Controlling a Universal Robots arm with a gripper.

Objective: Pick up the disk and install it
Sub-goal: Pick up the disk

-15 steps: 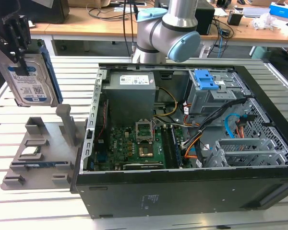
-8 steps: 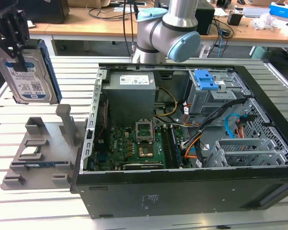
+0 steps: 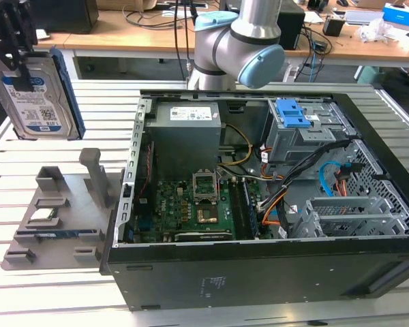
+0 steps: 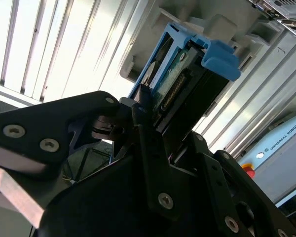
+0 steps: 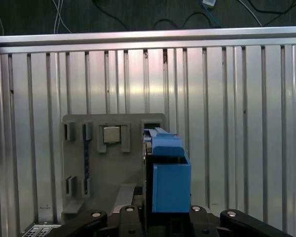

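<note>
Disk [image 3: 39, 102] and claw [image 3: 19, 71] are meeting at the exterior view's far left. The claw is clamping narrowly on the disk's upper end and carrying it clear of everything else. The disk is hanging straight below the claw, its long axis running down and away from the fingers with a slight tilt. Its white-and-blue label is facing the exterior camera, and its blue bracket is running along the edges.

In the second wrist view the black claw [image 4: 153, 148] is pinching the disk [image 4: 182, 84]. The connector strip is showing at the end nearest the claw. In the first wrist view the blue bracket of the disk [image 5: 167, 182] is jutting out from the claw [image 5: 163, 222] toward a grey fixture [image 5: 113, 163] lying beyond it.

That grey fixture [image 3: 61, 204] is sitting directly beneath the hanging disk, well apart from it, with a small square chip [image 3: 42, 216] resting in one pocket. An open computer case [image 3: 259, 272] is lying off to the claw's side, toward the exterior view's right. Its motherboard [image 3: 191, 204] is exposed, and a drive cage with a blue latch [image 3: 294, 116] is waiting at the side of the case farthest from the claw. Judging by this, the disk is lifted but not yet installed.

Everything is resting on a slatted metal table [image 3: 48, 300]. The arm [image 3: 238, 41] is rising behind the case, and cluttered desks are standing beyond.
</note>
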